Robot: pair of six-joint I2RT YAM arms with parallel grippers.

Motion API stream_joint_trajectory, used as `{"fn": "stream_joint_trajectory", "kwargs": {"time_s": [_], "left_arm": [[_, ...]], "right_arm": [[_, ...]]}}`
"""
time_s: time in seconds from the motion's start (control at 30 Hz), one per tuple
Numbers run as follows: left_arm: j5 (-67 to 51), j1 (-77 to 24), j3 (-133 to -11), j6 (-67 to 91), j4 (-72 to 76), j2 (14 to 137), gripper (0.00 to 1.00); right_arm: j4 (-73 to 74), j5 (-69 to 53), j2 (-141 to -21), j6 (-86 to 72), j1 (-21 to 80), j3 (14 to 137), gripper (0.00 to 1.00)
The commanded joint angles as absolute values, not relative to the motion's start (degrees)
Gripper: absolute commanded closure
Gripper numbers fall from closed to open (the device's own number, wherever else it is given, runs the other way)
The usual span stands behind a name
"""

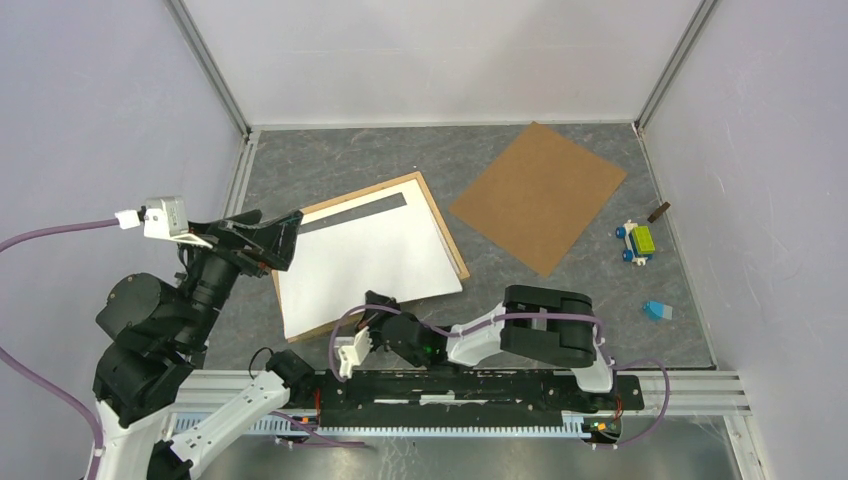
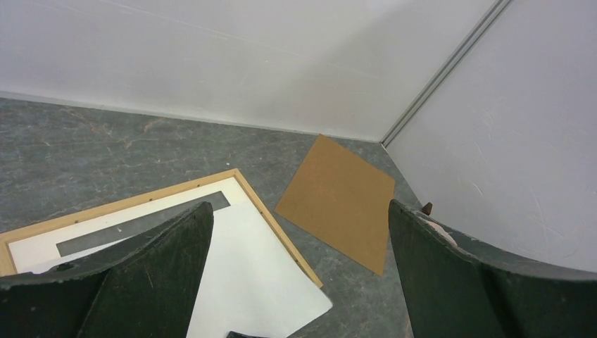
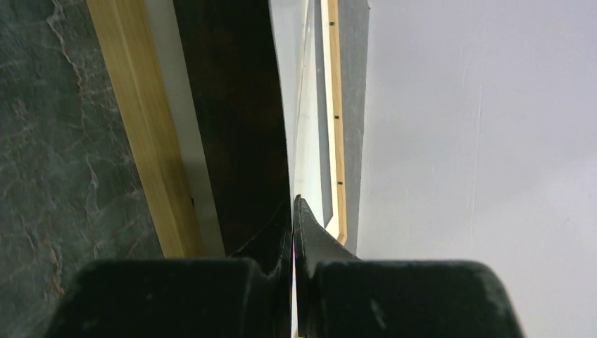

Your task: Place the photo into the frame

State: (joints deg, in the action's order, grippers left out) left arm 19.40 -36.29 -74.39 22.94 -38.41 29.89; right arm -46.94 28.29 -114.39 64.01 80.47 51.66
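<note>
The light wood frame [image 1: 443, 225] [image 2: 280, 232] [image 3: 137, 127] lies flat left of centre, with a white mat and a grey strip of its window showing. The photo [image 1: 370, 265] [image 2: 246, 274] [image 3: 303, 127] rests white side up, skewed across the frame, its near right corner past the wood; the printed side is hidden. At the photo's near edge my right gripper [image 1: 375, 300] [image 3: 294, 202] is shut on the thin sheet. My left gripper [image 1: 283, 232] [image 2: 299, 205] hangs open above the frame's left side, holding nothing.
A brown backing board [image 1: 540, 195] [image 2: 338, 201] lies at the back right. Further right sit a small toy car [image 1: 637, 243], a blue piece [image 1: 657, 311] and a little brown item [image 1: 659, 211]. White walls enclose the table on three sides.
</note>
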Motion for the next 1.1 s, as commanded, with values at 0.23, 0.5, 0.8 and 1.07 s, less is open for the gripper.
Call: {"fn": "stream_joint_trajectory", "kwargs": {"time_s": [0.23, 0.5, 0.8, 1.07], "left_arm": [[18.2, -36.1, -73.2, 21.0, -35.7, 29.6, 0.00], [17.1, -36.0, -71.8, 21.5, -34.3, 30.0, 0.00], [16.2, -36.0, -71.7, 21.4, -33.9, 30.3, 0.00], [15.4, -36.0, -70.8, 21.5, -33.0, 30.8, 0.00]], "right_arm": [[-44.5, 24.4, -118.9, 64.3, 77.8, 56.6, 1.00], [-44.4, 20.7, -120.2, 67.4, 76.3, 57.3, 0.99], [-42.0, 15.7, -121.3, 69.7, 74.1, 59.4, 0.99], [-42.4, 15.7, -121.8, 76.3, 75.2, 58.1, 0.99]]}}
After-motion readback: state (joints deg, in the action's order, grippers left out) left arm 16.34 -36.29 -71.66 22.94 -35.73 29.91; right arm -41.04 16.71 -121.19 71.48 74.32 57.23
